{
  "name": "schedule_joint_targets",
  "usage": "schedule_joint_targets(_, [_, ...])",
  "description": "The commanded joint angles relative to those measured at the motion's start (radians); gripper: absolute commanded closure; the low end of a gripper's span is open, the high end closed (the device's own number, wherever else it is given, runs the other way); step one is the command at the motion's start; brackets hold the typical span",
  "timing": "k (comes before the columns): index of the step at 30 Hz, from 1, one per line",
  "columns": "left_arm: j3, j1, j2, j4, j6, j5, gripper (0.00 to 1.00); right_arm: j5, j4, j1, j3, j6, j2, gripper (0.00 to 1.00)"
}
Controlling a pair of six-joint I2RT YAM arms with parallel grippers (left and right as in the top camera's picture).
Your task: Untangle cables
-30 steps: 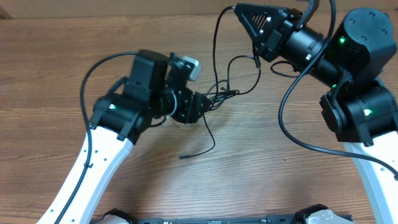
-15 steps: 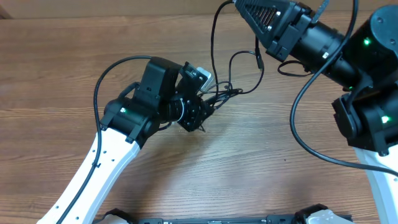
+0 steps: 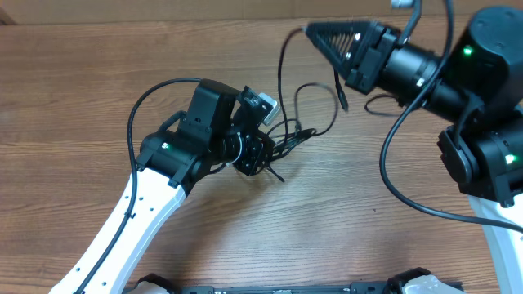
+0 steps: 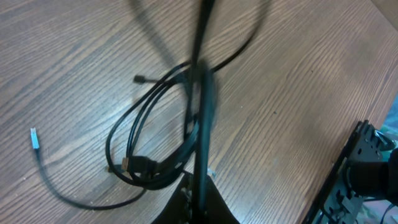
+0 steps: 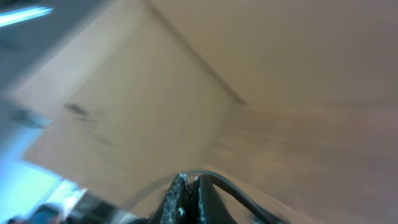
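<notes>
The cables [image 3: 280, 82] are mostly gathered in one tangle [image 3: 288, 139] hanging above the wooden table [image 3: 82, 82]; the left gripper [image 3: 260, 155] sits hard against the left side of that tangle, clenched on a strand of it, and from its own camera one cord rises taut out of the fingers [image 4: 198, 202] across the loose loops. The right gripper [image 3: 312, 30] is up on the far side of the tangle, pinched shut on another strand that drops in a long curve back down to it; its own camera is too blurred to show more than a thin line leaving the fingers. A silvery tip [image 4: 34, 138] hangs above the wood well off from the tangle, free of the loops.

To my eye the step is drawing one cord out while the other arm anchors the knot. Done well, the left should hold low and steady; the right should pull slowly away from the tangle along the cord's own line, watching that the loops slip open rather than cinch; if the whole bundle lifts higher, better to ease off and regrip nearer the crossing. No brand, label or writing can be read anywhere.
</notes>
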Motion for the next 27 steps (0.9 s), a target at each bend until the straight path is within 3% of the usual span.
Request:
schedule_joint_targets(1, [0.005,-0.002,-0.028,0.003,-0.014,0.035,0.96,0.176,-0.086,-0.004,0.023,-0.149,-0.009,0.87])
schedule_joint_targets(2, [0.009,-0.002,-0.034,0.003,-0.014,0.040,0.96,0.204,-0.121,-0.004,0.023,-0.172,-0.005,0.65])
schedule_joint_targets(3, [0.016,-0.002,-0.045,0.001,-0.014,0.042,0.96,0.226,-0.148,-0.004,0.023,-0.187,0.001,0.11])
schedule_joint_targets(4, [0.023,-0.002,-0.054,0.000,-0.014,0.042,0.96,0.236,-0.167,-0.004,0.023,-0.205,0.006,0.00])
schedule_joint_targets(12, [0.134,-0.001,-0.122,-0.009,-0.017,0.031,0.96,0.302,-0.301,-0.004,0.023,-0.227,0.048,0.00])
schedule_joint_targets(19, [0.266,-0.001,-0.129,-0.016,-0.016,-0.080,0.96,0.302,-0.408,-0.004,0.023,-0.227,0.088,0.00])
schedule_joint_targets(27, [0.336,-0.001,-0.128,-0.044,-0.017,-0.148,0.96,0.278,-0.475,-0.004,0.023,-0.434,0.092,0.02])
